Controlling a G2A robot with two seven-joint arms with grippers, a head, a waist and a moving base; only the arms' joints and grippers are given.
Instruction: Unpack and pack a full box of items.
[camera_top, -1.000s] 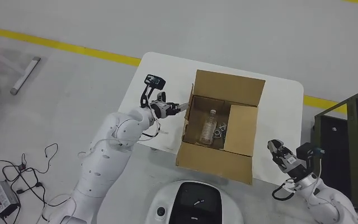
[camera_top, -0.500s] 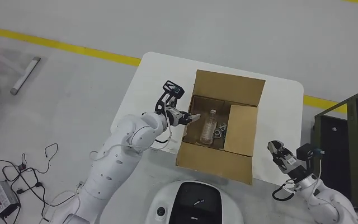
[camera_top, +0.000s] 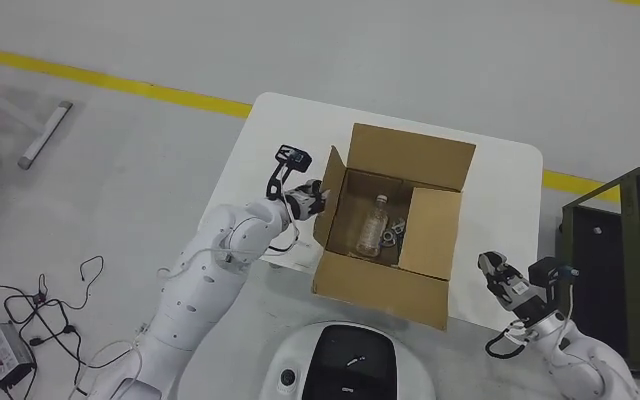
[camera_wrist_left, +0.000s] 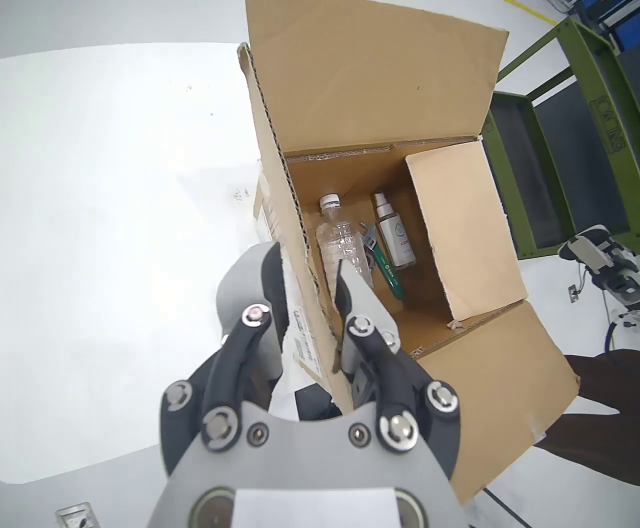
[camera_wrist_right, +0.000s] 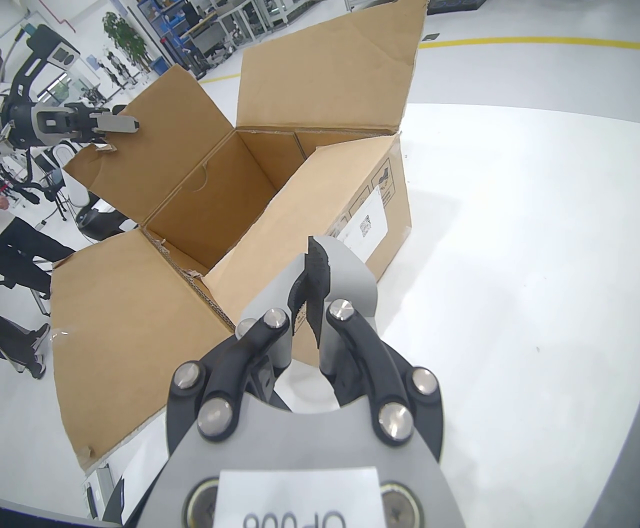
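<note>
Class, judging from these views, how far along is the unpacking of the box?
Done: the box flaps stand open. In hand: left gripper straddles the left flap. Remaining: clear bottle, wrench and spray bottle lie inside; right gripper hangs apart, shut.

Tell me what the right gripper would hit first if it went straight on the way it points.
Most likely the cardboard box: the right gripper points at its near outer wall, close to the white label, with only table between. How far off the wall is looks unclear.
</note>
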